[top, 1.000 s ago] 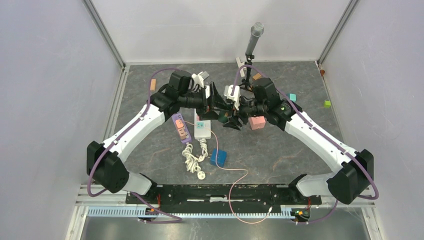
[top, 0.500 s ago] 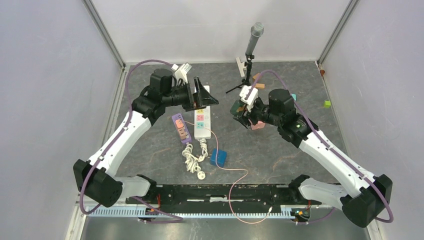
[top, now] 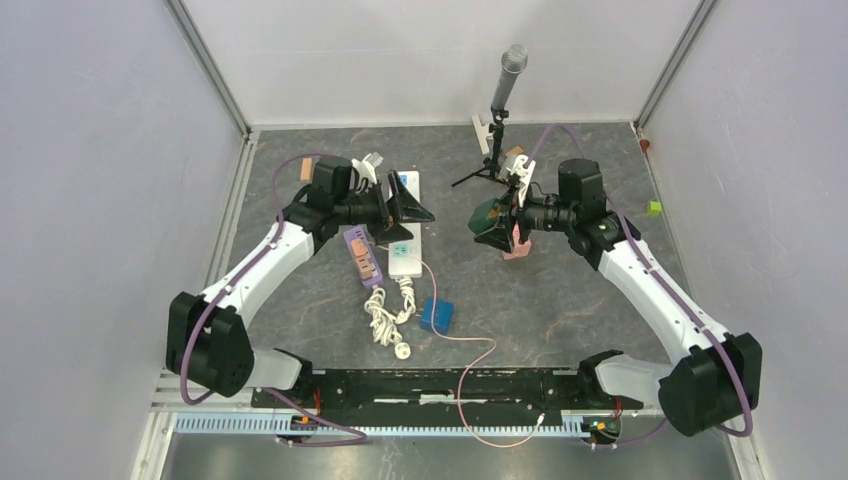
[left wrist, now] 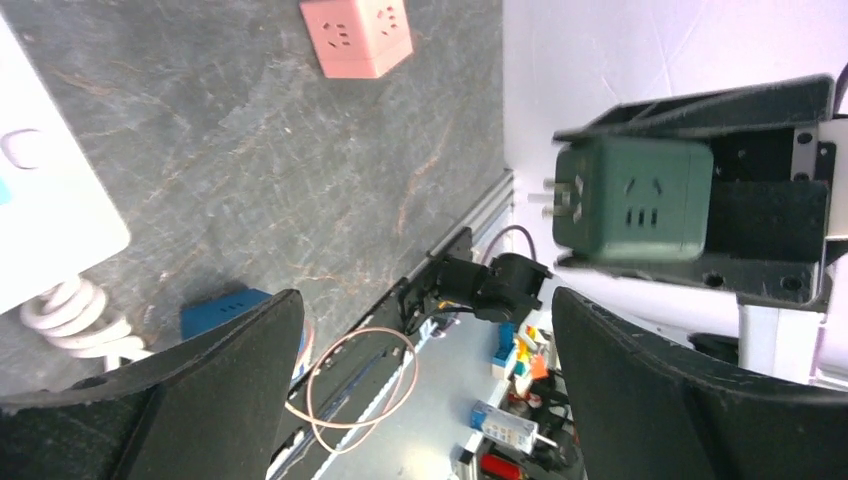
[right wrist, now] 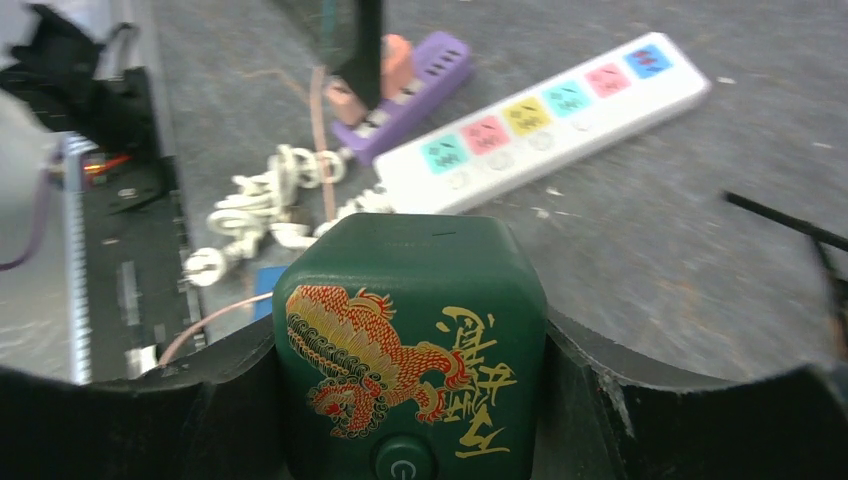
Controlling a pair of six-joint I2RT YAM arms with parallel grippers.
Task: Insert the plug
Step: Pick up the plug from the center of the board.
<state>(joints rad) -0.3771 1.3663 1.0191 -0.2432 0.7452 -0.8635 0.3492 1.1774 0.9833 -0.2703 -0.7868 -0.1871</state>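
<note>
My right gripper [top: 495, 222] is clamped on the green cube plug [right wrist: 410, 330], one finger against each of two opposite flat sides. It holds the cube in the air to the right of the white power strip [top: 405, 250], well apart from it. The left gripper [left wrist: 425, 300] hangs spread wide and empty above that strip. The cube looks like rigid moulded plastic, light, with smooth faces that could twist in the fingers under insertion force. So I judge a hold across the flat sides, near their middle, to be right. Its metal prongs [left wrist: 545, 198] project from a free face. I'd keep them from bending by meeting the socket squarely.
</note>
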